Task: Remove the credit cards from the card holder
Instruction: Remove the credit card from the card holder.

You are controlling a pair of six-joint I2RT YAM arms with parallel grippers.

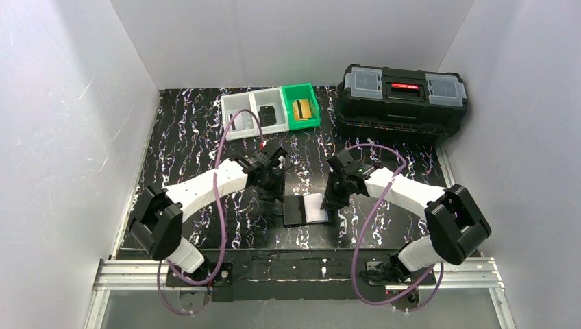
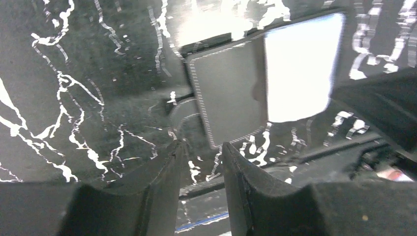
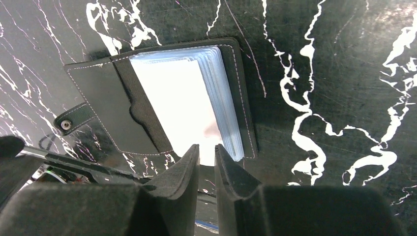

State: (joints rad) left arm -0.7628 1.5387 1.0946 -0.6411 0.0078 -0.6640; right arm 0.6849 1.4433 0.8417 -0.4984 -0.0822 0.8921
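Observation:
The card holder lies open on the table between my arms, black flap on the left and a stack of pale blue clear pockets on the right. The top pocket glares white, so I cannot tell if a card is in it. My left gripper hovers at the holder's far-left corner, slightly open and empty, and the holder shows ahead in its wrist view. My right gripper is over the near edge of the pockets, jaws a narrow gap apart with nothing between. A gold-orange card and a black card lie in bins.
A green bin and two grey bins stand at the back centre. A big black toolbox stands at the back right. White walls close in on three sides. Purple cables loop over both arms.

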